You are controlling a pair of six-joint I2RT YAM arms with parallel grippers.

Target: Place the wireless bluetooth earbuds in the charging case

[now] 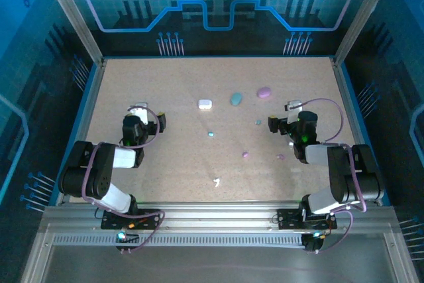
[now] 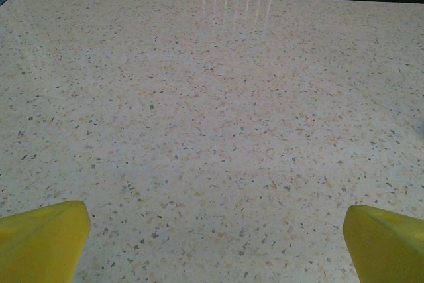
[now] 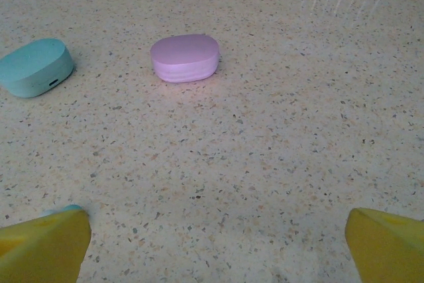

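Left claw (image 1: 138, 109) and right claw (image 1: 292, 107) both gape wide, empty. Earbuds (image 1: 211, 134) lie scattered on bare desk (image 1: 165, 164), nearer the arms than white case (image 1: 205, 104), clear of edges.

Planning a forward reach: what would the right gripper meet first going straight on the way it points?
Probably the light purple pebble-shaped plastic case, just left of centre ahead of the open right gripper; depth is unclear.

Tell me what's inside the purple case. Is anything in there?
The purple case lies closed on the speckled table, so its inside is hidden. A tiny purple bud lies out on the table, so that one is not inside it.
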